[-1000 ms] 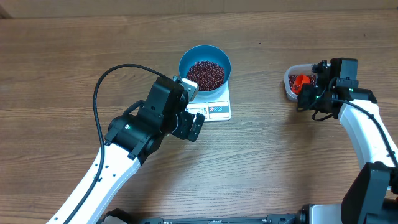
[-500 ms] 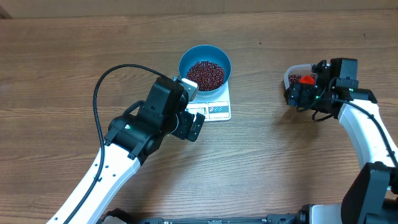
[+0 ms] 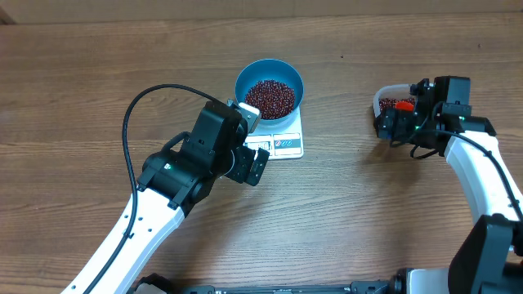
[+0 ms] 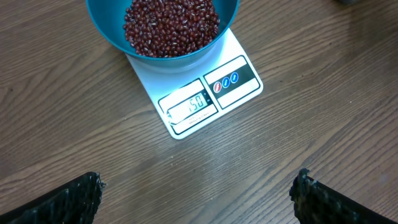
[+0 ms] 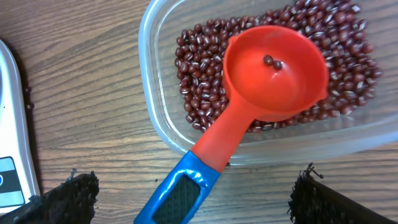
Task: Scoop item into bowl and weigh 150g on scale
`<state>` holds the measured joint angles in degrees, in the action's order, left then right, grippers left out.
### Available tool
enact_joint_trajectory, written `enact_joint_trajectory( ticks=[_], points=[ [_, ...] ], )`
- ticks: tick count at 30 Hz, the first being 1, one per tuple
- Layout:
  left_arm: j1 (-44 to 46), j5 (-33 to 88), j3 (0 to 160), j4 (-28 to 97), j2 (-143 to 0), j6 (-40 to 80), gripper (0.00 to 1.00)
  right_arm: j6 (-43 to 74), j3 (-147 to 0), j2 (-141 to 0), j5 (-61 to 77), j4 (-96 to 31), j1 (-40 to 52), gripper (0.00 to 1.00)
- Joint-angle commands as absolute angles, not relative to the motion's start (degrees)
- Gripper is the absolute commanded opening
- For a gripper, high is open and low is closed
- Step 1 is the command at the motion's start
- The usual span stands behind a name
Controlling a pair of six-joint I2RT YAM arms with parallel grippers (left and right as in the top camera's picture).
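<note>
Now the left gripper [image 4: 196,199] is hanging with its fingers spread wide above the table [image 3: 82,82], just short of the scale [image 3: 282,145]. The scale is sitting mid-table and carrying the blue bowl [image 3: 243,80], which is holding a heap of red-brown beans [image 3: 270,96]. The right gripper [image 3: 392,122] is hovering over the clear tub [image 5: 155,124], jaws likewise spread and gripping nothing — the red scoop [image 5: 273,68] is lying loose in the tub's beans, its blue handle crossing the rim.

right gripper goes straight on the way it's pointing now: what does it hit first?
Most likely the blue handle of the scoop. It lies straight ahead between the open fingers of the right gripper, sticking out over the rim of the clear tub. Depth is hard to judge here.
</note>
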<state>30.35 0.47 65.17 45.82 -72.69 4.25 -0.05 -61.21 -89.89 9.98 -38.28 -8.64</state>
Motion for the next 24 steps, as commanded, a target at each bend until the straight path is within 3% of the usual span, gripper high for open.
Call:
enact_joint_trajectory(
  ticks=[1, 15, 24],
  points=[
    [30.28, 0.93, 64.95, 45.84, -73.01, 3.38, 1.00, -0.30, -63.53, -85.01, 5.87, -38.98, -8.86, 1.00],
    [30.28, 0.93, 64.95, 45.87, -73.01, 3.38, 1.00, -0.49, -63.51, -61.49, 0.08, -44.86, -8.86, 1.00],
    [30.28, 0.93, 64.97, 45.84, -73.01, 3.38, 1.00, -0.49, -63.44, -62.33, 0.08, -46.94, -8.86, 1.00]
  ],
)
